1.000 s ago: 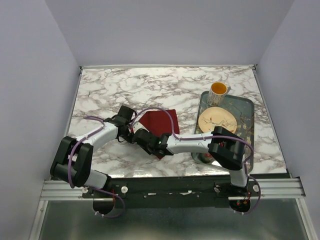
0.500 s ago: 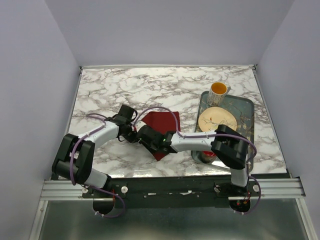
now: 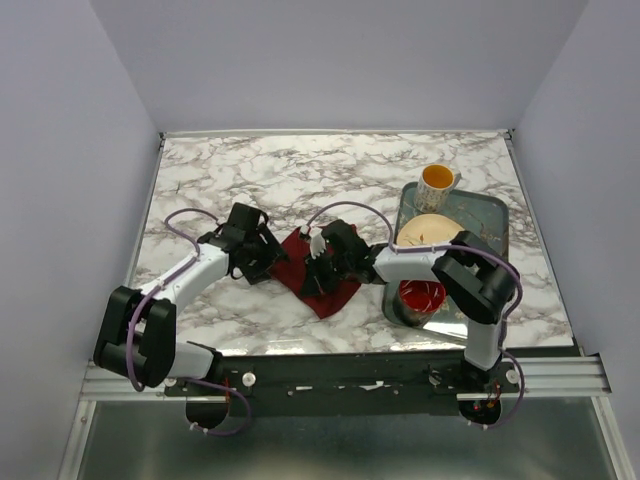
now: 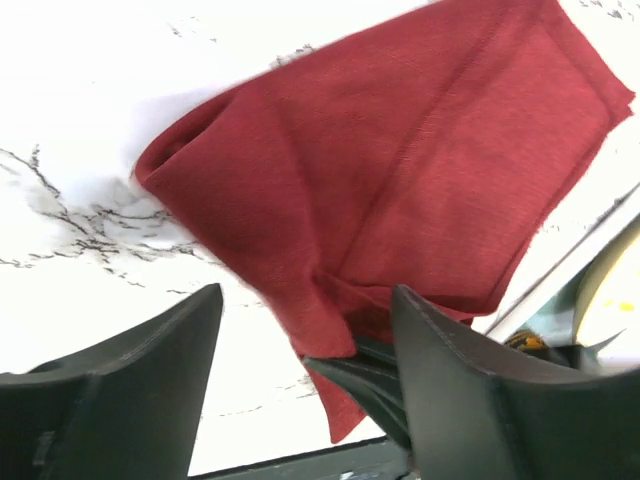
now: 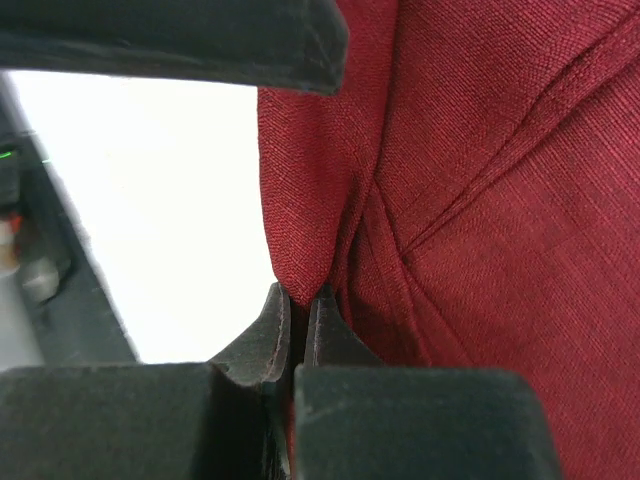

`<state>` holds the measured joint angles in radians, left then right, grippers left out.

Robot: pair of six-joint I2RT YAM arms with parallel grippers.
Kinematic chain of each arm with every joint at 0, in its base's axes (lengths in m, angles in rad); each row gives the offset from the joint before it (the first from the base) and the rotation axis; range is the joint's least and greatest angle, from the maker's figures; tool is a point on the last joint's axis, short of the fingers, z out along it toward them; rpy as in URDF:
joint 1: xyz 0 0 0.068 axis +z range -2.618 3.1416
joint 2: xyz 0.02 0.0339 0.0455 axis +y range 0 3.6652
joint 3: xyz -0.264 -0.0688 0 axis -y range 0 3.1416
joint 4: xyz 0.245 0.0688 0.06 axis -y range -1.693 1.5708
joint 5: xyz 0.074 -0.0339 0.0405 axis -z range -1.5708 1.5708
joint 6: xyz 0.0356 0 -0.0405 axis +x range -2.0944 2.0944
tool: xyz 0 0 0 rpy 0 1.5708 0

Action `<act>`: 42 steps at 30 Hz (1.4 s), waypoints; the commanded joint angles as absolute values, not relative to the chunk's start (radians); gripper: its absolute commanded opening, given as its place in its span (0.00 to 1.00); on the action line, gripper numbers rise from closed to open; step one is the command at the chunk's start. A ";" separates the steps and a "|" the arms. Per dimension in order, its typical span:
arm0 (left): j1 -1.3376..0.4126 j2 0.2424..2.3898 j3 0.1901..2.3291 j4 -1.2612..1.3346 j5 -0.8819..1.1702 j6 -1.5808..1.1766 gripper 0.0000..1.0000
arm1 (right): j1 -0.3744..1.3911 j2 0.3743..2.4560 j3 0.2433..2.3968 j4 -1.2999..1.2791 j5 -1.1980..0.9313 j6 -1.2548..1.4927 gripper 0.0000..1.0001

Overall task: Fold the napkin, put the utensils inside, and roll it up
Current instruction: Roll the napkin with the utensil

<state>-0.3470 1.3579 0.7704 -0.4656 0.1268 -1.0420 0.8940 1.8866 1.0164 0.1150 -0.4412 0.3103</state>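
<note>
Fold step in hand: right arm has the cloth, left has nothing

The napkin (image 3: 338, 292) lies rumpled on the marble table (image 3: 220, 180), between the two arms and just left of the tray (image 3: 497, 215). The right gripper (image 5: 298, 300) is pinched tight on a fold at its edge. The left gripper (image 4: 305, 310) hangs over the cloth with jaws spread wide, gripping nothing. Looks like the folding stage to me — next move probably needs that pinched edge carried across and laid flat. Can't spot the utensils anywhere, so loading them comes later.
</note>
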 commanded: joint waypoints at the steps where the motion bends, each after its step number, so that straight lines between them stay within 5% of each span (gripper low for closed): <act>1: -0.342 1.289 0.761 -0.470 0.117 -0.982 0.78 | 0.836 1.983 0.968 0.264 -0.777 0.385 0.00; 13: -0.281 1.200 0.742 -0.496 0.129 -0.894 0.71 | 0.807 2.132 1.183 0.155 -1.023 0.249 0.00; 23: -0.279 1.482 0.818 -0.394 0.273 -0.839 0.37 | 0.807 2.121 1.195 0.032 -1.015 0.138 0.01; 42: -0.167 1.611 0.675 -0.248 0.241 -0.871 0.32 | 0.808 2.036 1.140 -0.041 -0.864 0.115 0.01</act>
<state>-0.1791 1.5623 0.7372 -0.2535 0.3412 -0.8909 0.8021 2.0857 1.1751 0.0273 -0.9512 0.1295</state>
